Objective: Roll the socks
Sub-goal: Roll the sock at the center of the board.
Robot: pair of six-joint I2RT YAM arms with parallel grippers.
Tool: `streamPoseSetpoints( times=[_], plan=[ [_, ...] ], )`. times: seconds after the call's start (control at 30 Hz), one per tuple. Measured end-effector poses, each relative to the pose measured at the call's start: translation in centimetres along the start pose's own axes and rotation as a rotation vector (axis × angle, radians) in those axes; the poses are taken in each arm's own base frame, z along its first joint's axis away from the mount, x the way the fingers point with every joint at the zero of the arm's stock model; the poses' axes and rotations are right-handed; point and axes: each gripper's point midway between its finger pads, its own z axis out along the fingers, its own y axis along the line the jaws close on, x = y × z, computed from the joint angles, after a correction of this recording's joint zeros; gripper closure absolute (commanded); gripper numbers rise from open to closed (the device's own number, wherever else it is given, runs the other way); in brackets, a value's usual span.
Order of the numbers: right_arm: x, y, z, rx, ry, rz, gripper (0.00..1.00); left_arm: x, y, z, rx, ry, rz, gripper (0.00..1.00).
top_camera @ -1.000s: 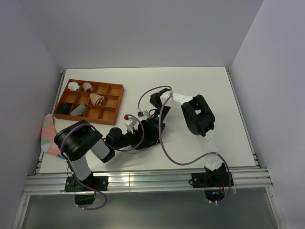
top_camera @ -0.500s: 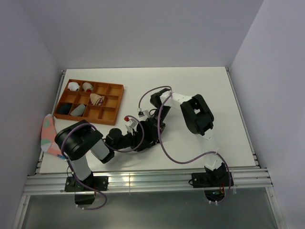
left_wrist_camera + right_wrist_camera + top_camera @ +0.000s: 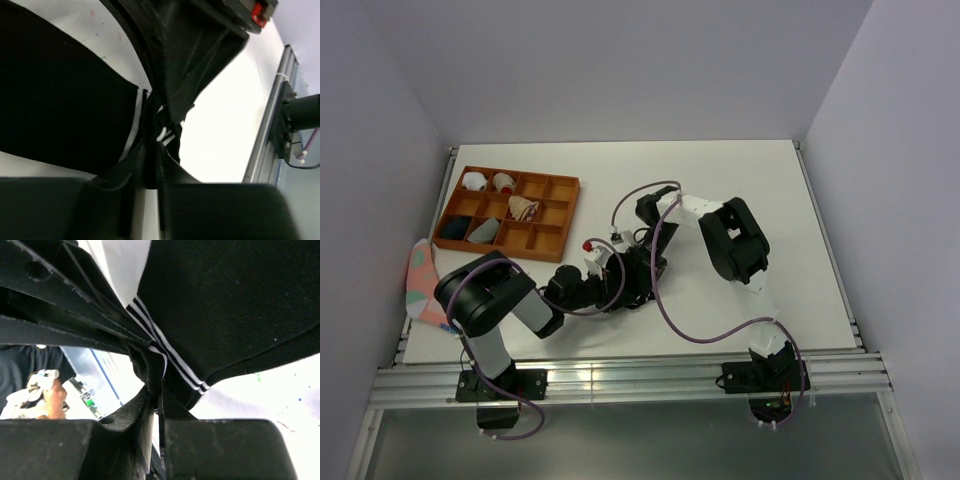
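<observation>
**Two grippers meet on one black sock at mid-table**

The left gripper (image 3: pixel 151 162) and the right gripper (image 3: pixel 159 402) come nose to nose just left of centre in the overhead view, both low over the white table (image 3: pixel 740 190). Between them lies the black sock (image 3: pixel 60 100), its white-striped cuff bunched at the spot where the two tools meet.

In the left wrist view, the dark body of the sock fills the left half of the frame. The left gripper's jaws are pressed nearly together at bottom centre, pinching the gathered cuff. The other gripper's black housing looms across the top of that frame, touching the same fold.

In the right wrist view, the sock spreads over the upper right. The right gripper's jaws are likewise drawn close and nip the striped edge at the lower middle.

From above, the arms hide most of the sock. An orange tray (image 3: pixel 510 250) with small rolled bundles in some of its compartments sits in the upper left of the table, well apart from the grippers. A pink sock (image 3: pixel 420 280) lies at the far left edge.
</observation>
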Motion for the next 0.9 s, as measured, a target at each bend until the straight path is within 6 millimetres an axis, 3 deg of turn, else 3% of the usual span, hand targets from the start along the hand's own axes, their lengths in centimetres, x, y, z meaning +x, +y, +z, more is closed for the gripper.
streamPoseSetpoints(
  times=[0.07,0.27,0.5,0.67,0.9],
  plan=[
    [0.1,-0.2,0.2,0.007,-0.006,0.004,0.80,0.0,0.2,0.2,-0.014,0.005,-0.007,0.99],
    [0.5,0.2,-0.7,0.085,-0.063,-0.025,0.58,0.2,0.5,0.5,-0.034,0.022,-0.041,1.00],
    [-0.8,1.9,-4.4,0.226,-0.238,-0.150,0.55,0.3,0.6,0.5,-0.040,0.041,-0.123,1.00],
    [-0.7,1.8,-7.2,0.319,-0.369,-0.228,0.56,0.3,1.0,0.0,-0.039,0.071,-0.221,1.00],
    [1.5,1.6,-7.7,0.440,-0.428,-0.372,0.54,0.3,0.9,0.1,-0.057,0.157,-0.347,1.00]
  ],
)
